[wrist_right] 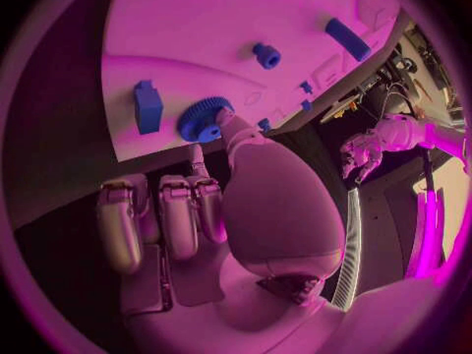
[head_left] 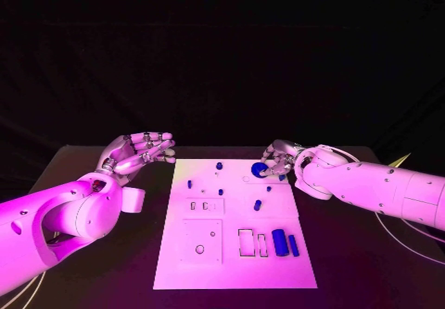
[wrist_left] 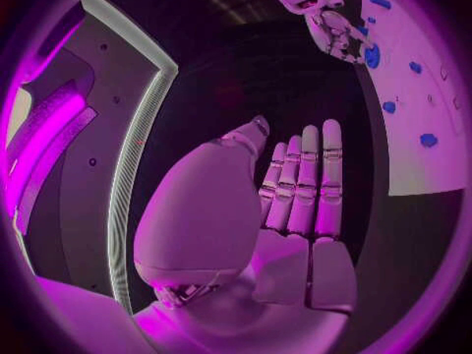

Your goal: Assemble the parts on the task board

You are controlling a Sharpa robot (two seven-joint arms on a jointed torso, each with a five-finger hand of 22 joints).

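Note:
The white task board lies in the middle of the black table. My right hand is over the board's far right part and pinches a blue gear between thumb and a finger. In the right wrist view the thumb tip lies on the gear, close beside a blue block. I cannot tell whether the gear touches the board. My left hand hangs raised off the board's far left corner, fingers slightly curled and close together, holding nothing.
Two blue cylinders lie side by side near the board's near right, next to rectangular slots. Small blue pegs stand across the far half. A white cuff of my left arm sits close to the board's left edge.

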